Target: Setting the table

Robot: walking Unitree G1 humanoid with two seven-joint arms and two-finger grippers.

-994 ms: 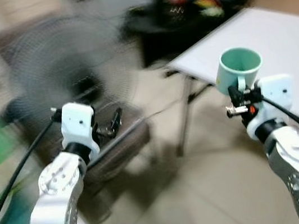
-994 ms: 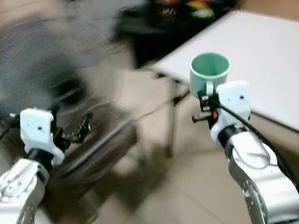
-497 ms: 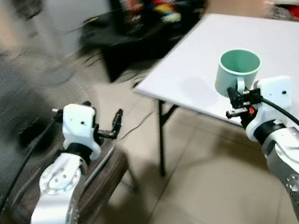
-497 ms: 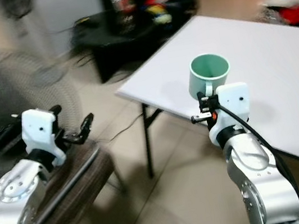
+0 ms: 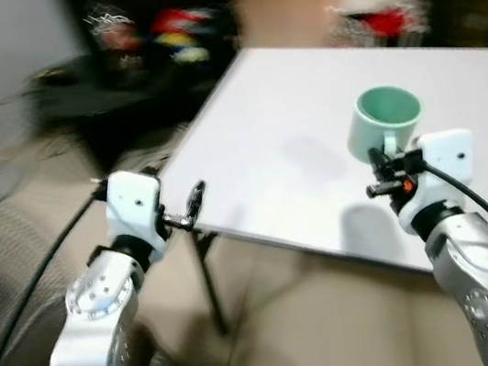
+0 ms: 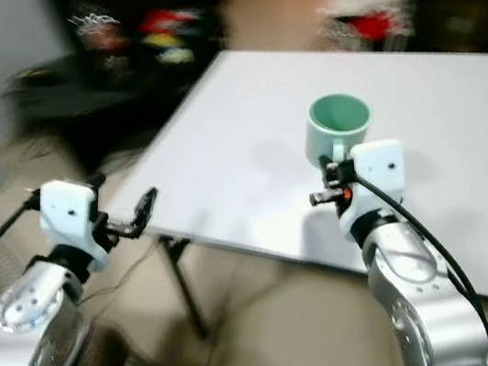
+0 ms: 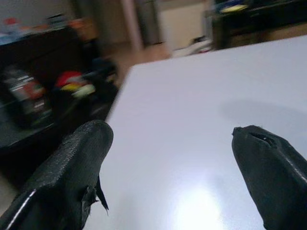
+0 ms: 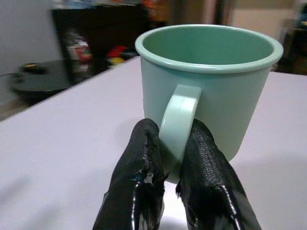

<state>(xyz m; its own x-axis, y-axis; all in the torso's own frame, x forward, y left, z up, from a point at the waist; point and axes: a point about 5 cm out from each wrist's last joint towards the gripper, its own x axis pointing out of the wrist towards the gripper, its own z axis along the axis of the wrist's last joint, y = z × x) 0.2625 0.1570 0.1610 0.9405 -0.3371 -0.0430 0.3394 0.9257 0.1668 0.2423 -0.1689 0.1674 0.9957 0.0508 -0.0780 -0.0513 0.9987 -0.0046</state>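
A pale green mug [image 5: 384, 122] is held upright above the white table [image 5: 291, 129], its open mouth up. My right gripper [image 5: 386, 166] is shut on the mug's handle [image 8: 178, 122], one black finger on each side of it. My left gripper [image 5: 193, 204] is held out at the table's near left corner, open with nothing between its fingers [image 7: 72, 167]; past them the white tabletop [image 7: 192, 143] stretches away bare.
A low black stand [image 5: 89, 87] with red and yellow items lies beyond the table's left side. Blurred red and white things [image 5: 380, 17] sit past the far edge. A table leg [image 5: 209, 281] drops to the tiled floor [image 5: 277, 335].
The camera has swung to the right: the fan and dark seat have slid to the left edge of view and the white table now lies before me. The mug stays in my right gripper.
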